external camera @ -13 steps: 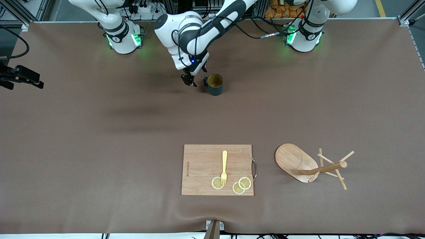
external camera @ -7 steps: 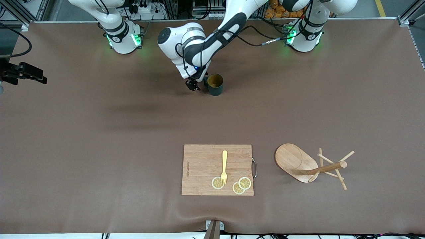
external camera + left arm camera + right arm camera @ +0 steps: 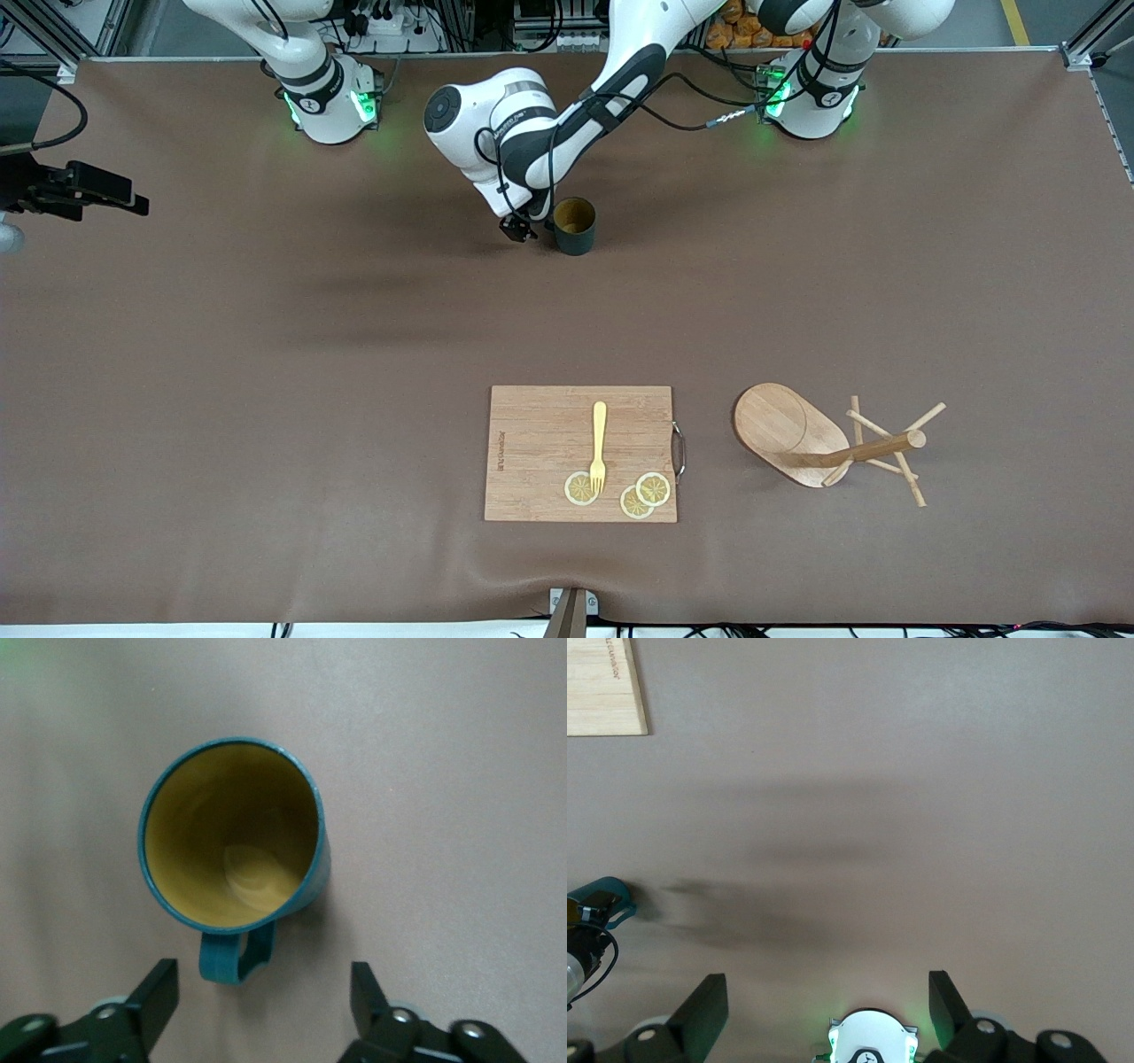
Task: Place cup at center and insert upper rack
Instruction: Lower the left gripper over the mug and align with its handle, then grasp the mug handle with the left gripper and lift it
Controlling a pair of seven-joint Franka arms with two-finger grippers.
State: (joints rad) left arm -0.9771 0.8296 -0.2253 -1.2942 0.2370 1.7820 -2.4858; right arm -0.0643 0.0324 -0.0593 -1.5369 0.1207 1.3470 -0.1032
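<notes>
Left end effector (image 3: 261, 1001): a little above the counter, around the height of the cup's rim, just beside the cup on the side where its handle points; fingers (image 3: 158, 988) spread wide, one on each side of the handle, not touching it, holding nothing.
Cup (image 3: 574, 225): upright on the counter (image 3: 266, 354), near the arm bases and about midway between them; dark teal outside, yellowish-tan inside, handle (image 3: 232, 955) pointing toward the left end effector.
Right end effector (image 3: 828, 997): high over the counter at the right arm's end, waiting; fingers wide apart, holding nothing.
Upper rack (image 3: 819, 443): lying on its side on the counter, well apart from the cup and nearer to the front camera, toward the left arm's end; oval base tipped up, post level, pegs crossing near its tip.
Cutting board (image 3: 540, 443): flat beside the upper rack, toward the right arm's end from it.
Fork (image 3: 599, 443): yellow, lying on the cutting board, tines over one lemon slice.
Lemon slices (image 3: 645, 494): three on the board's edge nearest the front camera.
</notes>
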